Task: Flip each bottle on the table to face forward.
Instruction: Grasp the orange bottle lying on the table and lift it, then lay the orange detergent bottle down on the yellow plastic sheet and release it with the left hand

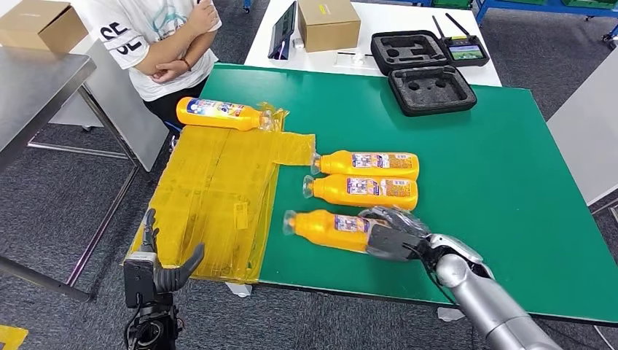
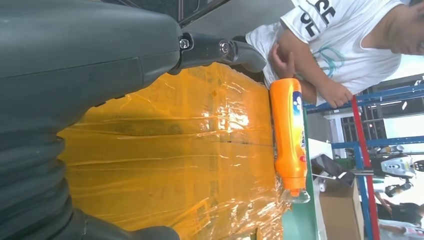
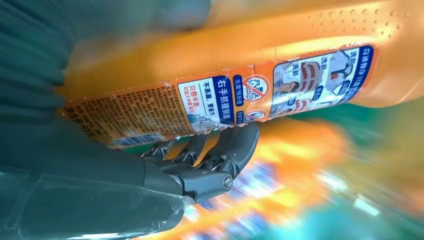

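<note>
The right hand [image 1: 394, 233] is wrapped around the base end of the nearest bottle [image 1: 328, 227], fingers [image 3: 220, 150] curled under it and clamped on the body, as the right wrist view shows close up with the back label full of small print turned toward the camera. That bottle is held on its side just above the green table [image 1: 510, 168], near the front edge, its clear cap pointing toward the yellow plastic sheet [image 1: 218, 189]. Two more bottles, the middle one [image 1: 362, 190] and the far one [image 1: 368, 163], lie just beyond it, side by side and close together, and a fourth bottle [image 1: 218, 113] rests at the far end of the yellow sheet, near a seated person [image 1: 157, 44] with folded arms. The left hand [image 1: 157, 270] hangs above the table's near corner with fingers apart, holding nothing. The step in hand looks like lifting the gripped bottle to flip it to face forward. To do it well, the grip should stay firm around the body (the plastic is likely smooth and could slip), the bottle should stay clear of the table while the wrist turns, and the turn should keep away from the middle bottle, which lies near enough to be knocked. Setting it down flat before the fingers let go should stop it rolling back.
</note>
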`<state>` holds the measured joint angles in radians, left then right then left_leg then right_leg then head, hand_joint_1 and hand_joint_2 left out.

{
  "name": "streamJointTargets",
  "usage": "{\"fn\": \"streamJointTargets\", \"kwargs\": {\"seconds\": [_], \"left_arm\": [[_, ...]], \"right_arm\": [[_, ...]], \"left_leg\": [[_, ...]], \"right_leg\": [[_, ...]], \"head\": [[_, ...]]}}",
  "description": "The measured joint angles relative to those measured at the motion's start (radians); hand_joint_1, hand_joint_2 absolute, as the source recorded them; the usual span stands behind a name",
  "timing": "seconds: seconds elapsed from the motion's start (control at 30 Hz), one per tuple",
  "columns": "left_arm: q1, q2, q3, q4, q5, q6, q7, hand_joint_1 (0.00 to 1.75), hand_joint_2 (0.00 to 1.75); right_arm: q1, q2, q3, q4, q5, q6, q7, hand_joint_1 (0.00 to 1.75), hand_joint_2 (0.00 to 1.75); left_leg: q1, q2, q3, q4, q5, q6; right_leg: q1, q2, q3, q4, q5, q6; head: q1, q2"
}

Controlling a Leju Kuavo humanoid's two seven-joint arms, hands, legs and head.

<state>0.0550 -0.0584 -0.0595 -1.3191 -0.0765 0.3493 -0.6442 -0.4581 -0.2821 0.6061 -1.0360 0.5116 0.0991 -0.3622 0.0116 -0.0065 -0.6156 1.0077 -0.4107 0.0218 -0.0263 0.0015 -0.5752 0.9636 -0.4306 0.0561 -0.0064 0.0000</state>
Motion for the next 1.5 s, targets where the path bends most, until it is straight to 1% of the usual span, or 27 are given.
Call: {"fn": "streamJointTargets", "kwargs": {"seconds": [0.07, 0.1, 0.23, 0.5, 0.6, 0.7, 0.8, 0.9, 1.0, 1.07, 1.17, 1.23, 1.4, 1.5], "left_arm": [[-0.006, 0.000, -0.003, 0.000, 0.006, -0.009, -0.002, 0.00, 1.75], [-0.009, 0.000, -0.005, 0.000, 0.007, -0.012, -0.002, 0.00, 1.75], [-0.015, -0.001, -0.009, 0.000, 0.009, -0.014, -0.003, 0.00, 1.75], [-0.016, -0.001, -0.009, 0.000, 0.011, -0.015, -0.008, 0.00, 1.75], [-0.016, -0.001, -0.009, 0.000, 0.022, -0.028, -0.008, 0.00, 1.75], [-0.013, -0.003, -0.009, -0.004, 0.043, -0.052, -0.008, 0.00, 1.75], [-0.004, -0.007, -0.011, -0.028, 0.057, -0.079, -0.002, 0.00, 1.75], [0.010, -0.010, -0.013, -0.069, 0.072, -0.111, 0.014, 0.00, 1.75], [0.021, -0.010, -0.014, -0.109, 0.121, -0.179, 0.043, 0.00, 1.75], [0.028, -0.010, -0.022, -0.133, 0.171, -0.257, 0.071, 0.00, 1.75], [0.034, -0.008, -0.050, -0.167, 0.232, -0.383, 0.115, 0.00, 1.75], [0.032, -0.005, -0.073, -0.182, 0.254, -0.445, 0.137, 0.00, 1.75], [0.002, 0.008, -0.146, -0.190, 0.294, -0.566, 0.167, 0.00, 1.75], [-0.027, 0.019, -0.189, -0.191, 0.296, -0.615, 0.169, 0.00, 1.75]], "right_arm": [[0.016, 0.019, -0.022, -0.023, -0.057, -0.021, -0.086, 1.75, 1.75], [0.021, 0.029, -0.030, -0.035, -0.069, -0.026, -0.107, 1.75, 1.75], [0.035, 0.048, -0.047, -0.062, -0.077, -0.031, -0.120, 1.75, 1.75], [0.047, 0.057, -0.064, -0.079, -0.082, -0.033, -0.125, 1.75, 1.75], [0.062, 0.068, -0.078, -0.092, -0.122, -0.039, -0.173, 1.75, 1.75], [0.100, 0.108, -0.113, -0.136, -0.154, -0.066, -0.222, 1.75, 1.75], [0.131, 0.164, -0.140, -0.177, -0.174, -0.079, -0.223, 1.75, 1.75], [0.137, 0.208, -0.163, -0.187, -0.188, -0.082, -0.212, 1.75, 1.75], [0.136, 0.240, -0.181, -0.182, -0.185, -0.088, -0.210, 1.75, 1.75], [0.135, 0.259, -0.188, -0.175, -0.184, -0.100, -0.220, 1.75, 1.75], [0.137, 0.285, -0.193, -0.162, -0.199, -0.118, -0.259, 1.75, 1.75], [0.141, 0.302, -0.194, -0.153, -0.221, -0.121, -0.291, 1.75, 1.75], [0.148, 0.351, -0.190, -0.105, -0.253, -0.108, -0.325, 1.75, 1.75], [0.151, 0.375, -0.179, -0.063, -0.256, -0.094, -0.329, 1.75, 1.75]], "left_leg": [[0.000, 0.001, 0.000, 0.000, 0.000, 0.000], [0.000, 0.001, 0.000, 0.000, 0.000, 0.000], [0.001, -0.001, -0.001, 0.000, 0.000, 0.000], [0.001, -0.001, -0.001, 0.000, 0.000, 0.000], [0.001, -0.002, -0.001, 0.000, 0.000, 0.000], [0.001, 0.000, -0.001, 0.000, 0.000, 0.000], [0.002, 0.001, -0.001, 0.000, 0.000, -0.001], [0.003, 0.001, -0.001, 0.000, 0.000, -0.001], [0.003, 0.001, -0.001, 0.000, 0.000, -0.001], [0.003, 0.001, -0.001, 0.000, 0.000, -0.001], [0.003, 0.001, -0.001, 0.000, 0.000, -0.001], [0.003, 0.001, -0.001, 0.000, 0.000, -0.001], [0.003, 0.001, -0.001, 0.000, 0.000, -0.001], [0.003, 0.001, -0.001, 0.000, 0.000, -0.001]], "right_leg": [[0.000, 0.000, 0.000, 0.000, 0.000, 0.000], [0.000, 0.000, -0.001, 0.000, 0.000, 0.000], [0.001, -0.001, -0.001, 0.000, 0.000, 0.000], [0.000, 0.000, -0.001, 0.000, 0.000, 0.000], [0.000, -0.001, 0.000, 0.000, 0.000, 0.000], [0.002, 0.000, -0.001, 0.000, 0.000, 0.000], [0.003, 0.001, -0.002, 0.000, 0.000, 0.000], [0.003, 0.001, -0.002, 0.000, -0.001, -0.001], [0.003, 0.001, -0.001, 0.000, -0.001, -0.001], [0.003, 0.001, -0.001, 0.000, -0.001, -0.001], [0.002, 0.001, -0.001, 0.000, 0.000, -0.001], [0.002, 0.001, -0.001, 0.000, 0.000, -0.001], [0.003, 0.001, -0.002, 0.000, 0.000, -0.001], [0.003, 0.001, -0.002, 0.000, 0.000, -0.001]], "head": [[0.000, 0.000], [0.000, 0.000], [0.000, 0.000], [0.000, 0.000], [0.000, 0.000], [0.000, 0.000], [0.000, 0.000], [0.000, 0.000], [0.000, 0.000], [0.000, 0.000], [0.000, 0.000], [0.000, 0.000], [0.000, 0.000], [0.000, 0.000]]}}
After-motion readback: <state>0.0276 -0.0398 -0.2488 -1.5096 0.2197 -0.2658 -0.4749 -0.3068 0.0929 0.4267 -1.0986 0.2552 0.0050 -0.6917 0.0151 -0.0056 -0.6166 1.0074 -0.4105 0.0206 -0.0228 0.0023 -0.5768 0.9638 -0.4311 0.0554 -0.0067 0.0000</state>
